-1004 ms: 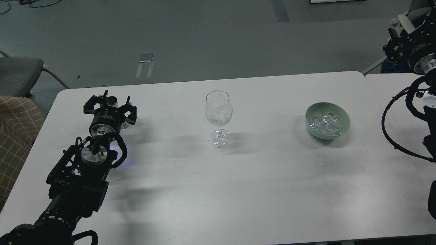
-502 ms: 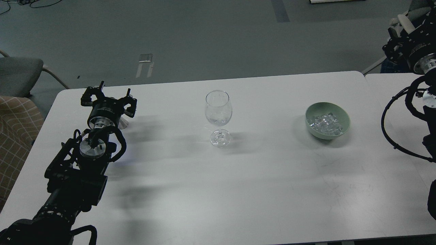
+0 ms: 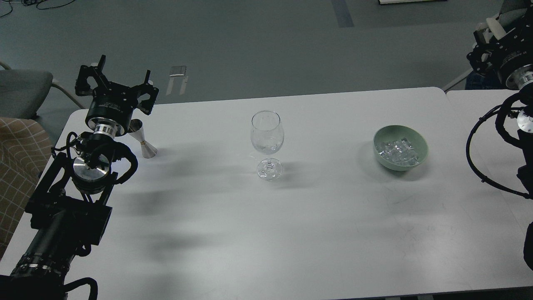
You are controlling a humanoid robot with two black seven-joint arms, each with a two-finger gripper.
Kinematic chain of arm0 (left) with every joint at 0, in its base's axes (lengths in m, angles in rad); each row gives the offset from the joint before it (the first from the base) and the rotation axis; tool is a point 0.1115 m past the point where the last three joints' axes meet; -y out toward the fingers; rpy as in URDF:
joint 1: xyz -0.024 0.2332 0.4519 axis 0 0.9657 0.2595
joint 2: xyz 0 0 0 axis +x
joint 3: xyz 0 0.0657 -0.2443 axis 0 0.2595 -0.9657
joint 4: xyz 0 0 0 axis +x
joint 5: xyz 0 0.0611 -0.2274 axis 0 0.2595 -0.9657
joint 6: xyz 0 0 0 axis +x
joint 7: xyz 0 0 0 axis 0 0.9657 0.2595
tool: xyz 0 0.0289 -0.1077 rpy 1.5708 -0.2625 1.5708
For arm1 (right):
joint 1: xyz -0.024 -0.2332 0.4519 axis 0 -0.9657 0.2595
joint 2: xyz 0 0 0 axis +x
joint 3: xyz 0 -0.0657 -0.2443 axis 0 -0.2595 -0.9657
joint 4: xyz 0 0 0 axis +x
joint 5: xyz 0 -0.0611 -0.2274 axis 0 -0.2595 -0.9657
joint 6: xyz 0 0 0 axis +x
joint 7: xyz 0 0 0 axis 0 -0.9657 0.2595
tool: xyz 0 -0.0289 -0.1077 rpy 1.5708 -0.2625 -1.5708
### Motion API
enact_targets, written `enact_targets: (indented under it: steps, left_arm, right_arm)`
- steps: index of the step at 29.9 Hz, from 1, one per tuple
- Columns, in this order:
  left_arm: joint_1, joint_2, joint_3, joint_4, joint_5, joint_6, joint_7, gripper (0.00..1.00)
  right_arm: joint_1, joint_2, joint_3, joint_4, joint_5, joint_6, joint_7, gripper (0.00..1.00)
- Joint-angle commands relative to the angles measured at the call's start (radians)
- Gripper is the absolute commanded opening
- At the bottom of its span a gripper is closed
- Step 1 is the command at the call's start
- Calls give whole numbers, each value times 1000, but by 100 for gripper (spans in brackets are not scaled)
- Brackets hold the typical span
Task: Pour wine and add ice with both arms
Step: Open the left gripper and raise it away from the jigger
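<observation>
The wine glass stood upright mid-table with nothing in its bowl. Left of it a steel jigger stood free beside my left hand, whose fingers were spread and empty. Right of the glass sat the green bowl of ice. Nothing lay between them on the white table. Far right, my right hand was raised, open and empty. A chair waited on the grey floor.

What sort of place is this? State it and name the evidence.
Probably a robotics lab or test room, not a bar: a plain white table on a bare grey floor with loose cables, and only a staged wine glass, jigger and bowl of ice.
</observation>
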Motion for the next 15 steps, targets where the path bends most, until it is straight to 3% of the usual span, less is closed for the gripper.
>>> enact_targets:
  steps: [1,6,10,13,15]
  left_arm:
    - [5,61,-13,-23,11,-5,-21,98]
    - [-46,157,-15,-66,5,-48,-18,98]
    - [-43,170,-35,-73,14,-91,-58,98]
    - [-54,193,-29,-62,78,-100,-122,98]
    - [-66,217,-24,-59,158,-87,-123,98]
  right_arm:
    - [-2,-16,-3,11,-19,-7,-1,100]
    - [-3,-66,-5,14,-26,-7,-1,100]
    - [13,-75,-72,17,-28,-7,-3,100]
    - [50,-135,-202,25,-32,-7,-1,100]
    - [70,-158,-273,65,-32,-7,-1,100]
